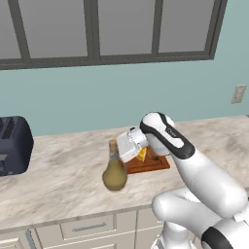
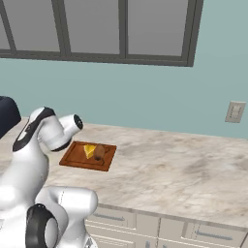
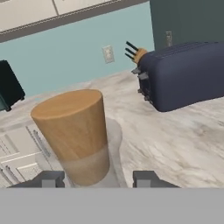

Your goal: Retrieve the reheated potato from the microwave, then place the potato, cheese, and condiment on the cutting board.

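My gripper (image 1: 118,151) is shut on the neck of the condiment (image 1: 115,172), an olive-tan bulbous bottle that stands just left of the cutting board (image 1: 154,166). In the hand view its tan cork stopper (image 3: 72,129) looms large, and a dark fingertip (image 3: 49,179) shows on each side of the neck. The yellow cheese (image 2: 89,150) and the brown potato (image 2: 100,152) lie side by side on the reddish-brown cutting board (image 2: 77,157). My forearm covers part of the board in the left base view, where the cheese (image 1: 142,154) peeks out. The microwave is out of view.
A dark blue toaster (image 1: 13,145) sits on the marble counter at the far left, with a knife block (image 3: 138,54) behind it. A wall outlet (image 2: 235,112) is to the right. Drawers run below the counter's front edge (image 1: 73,216).
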